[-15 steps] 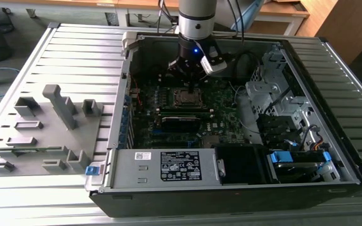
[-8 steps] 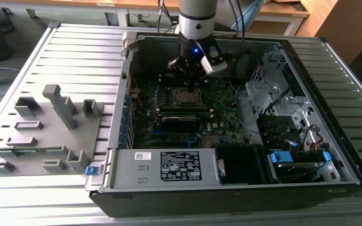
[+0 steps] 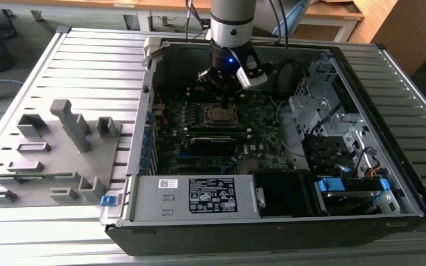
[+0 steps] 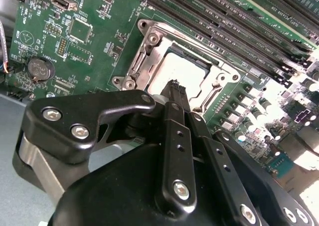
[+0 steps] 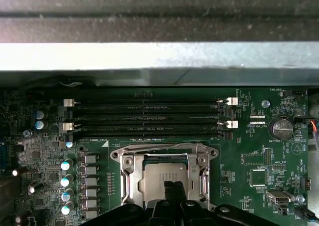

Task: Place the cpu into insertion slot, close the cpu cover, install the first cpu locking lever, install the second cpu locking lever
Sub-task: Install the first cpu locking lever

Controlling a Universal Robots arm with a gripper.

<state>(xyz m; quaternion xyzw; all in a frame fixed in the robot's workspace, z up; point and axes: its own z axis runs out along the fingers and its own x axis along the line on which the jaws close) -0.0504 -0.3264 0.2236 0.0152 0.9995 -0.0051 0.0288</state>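
The cpu point(image 5: 158, 178) lies flat in the insertion slot point(image 5: 164, 148) on the green motherboard point(image 5: 249, 151), its dull silver top showing. The cpu cover point(image 5: 130, 173) lies down around it, framing the chip through its window. In the second wrist view the cpu point(image 4: 185, 66) and cpu cover point(image 4: 148, 61) sit just beyond my gripper point(image 4: 174, 86). The black fingers are pressed together with nothing between them, their tip just above the chip's near edge. In the exterior view the gripper point(image 3: 224, 104) hangs straight over the socket point(image 3: 221, 115). The locking levers lie down along the sides of the socket.
Long black memory slots point(image 5: 144, 118) run beside the socket, and a coin battery point(image 5: 280, 127) sits off to one side. The case holds a power supply point(image 3: 191, 194) at the front and drive bays with cables point(image 3: 331, 138) on the exterior view's right. A grey fixture tray point(image 3: 50, 155) lies outside.
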